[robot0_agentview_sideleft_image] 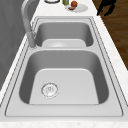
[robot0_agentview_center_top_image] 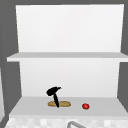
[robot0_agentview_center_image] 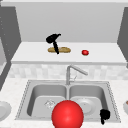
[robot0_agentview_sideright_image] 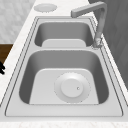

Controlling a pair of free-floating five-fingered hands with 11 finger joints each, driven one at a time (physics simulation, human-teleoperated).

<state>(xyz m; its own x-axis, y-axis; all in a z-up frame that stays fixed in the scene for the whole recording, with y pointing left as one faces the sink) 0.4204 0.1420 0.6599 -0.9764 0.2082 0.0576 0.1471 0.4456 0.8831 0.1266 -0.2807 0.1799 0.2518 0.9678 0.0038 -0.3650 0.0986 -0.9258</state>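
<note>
Nearest the lens, a big glossy red ball (robot0_agentview_center_image: 67,114) sits before the steel double sink (robot0_agentview_center_image: 30,100); above that sink, on the white shelf (robot0_agentview_center_image: 32,53), the left hand (robot0_agentview_center_image: 53,38) hovers with a straight finger in front of the flat brown bread loaf (robot0_agentview_center_image: 62,50), which may skid toward the small red tomato (robot0_agentview_center_image: 85,52) if nudged. The right hand (robot0_agentview_center_image: 104,115), fingers curled on nothing, hovers at the sink's front right corner.

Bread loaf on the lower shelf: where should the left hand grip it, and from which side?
Likely across the narrow width of the bread loaf near its middle, coming from above. It lies flat and lengthwise along the shelf, with open space overhead. The left hand hangs just in front of it, fingers pointing down. The tomato sits apart to the right, out of the way.
</note>
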